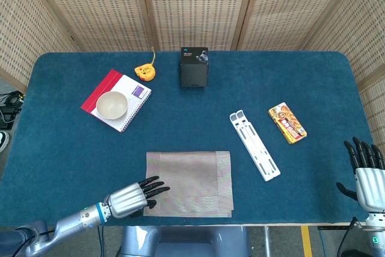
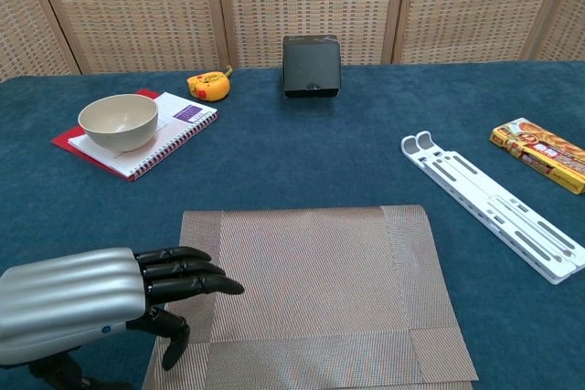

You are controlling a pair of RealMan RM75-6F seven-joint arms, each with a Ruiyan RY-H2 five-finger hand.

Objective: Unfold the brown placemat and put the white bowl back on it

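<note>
The counter (image 1: 72, 148) is covered in deep blue, felt-like cloth with rounded corners. Near its front edge, at the middle, lies the brown placemat (image 1: 189, 183), a flat rectangle of finely ribbed woven material; narrow bands along its left, right and front sides are a slightly different shade, like folded-in flaps.

The left robot hand (image 1: 133, 195) has a ridged silver back and black fingers (image 2: 187, 271). It sits at the placemat's front left corner with the fingers stretched out, slightly spread over the weave, and the thumb pointing down at the mat's left border. It holds nothing. Whether the fingertips touch the mat cannot be told.

The right robot hand (image 1: 364, 173) stands at the counter's front right corner, its black fingers upright and apart, empty.

The white bowl (image 1: 112, 105), round, smooth and cream-toned inside, rests on a spiral-bound notebook (image 1: 135, 103) with a red cover and white page, toward the back left of the counter, well apart from the placemat.

A yellow tape measure (image 1: 145, 71) lies near the back edge just beyond the notebook, and a boxy black device (image 1: 194, 67) stands beside it at the middle of the back edge. Right of the middle lies a long white plastic slotted stand (image 1: 255, 145), set diagonally, with a flat, glossy orange snack packet (image 1: 287, 123) just to its right.
</note>
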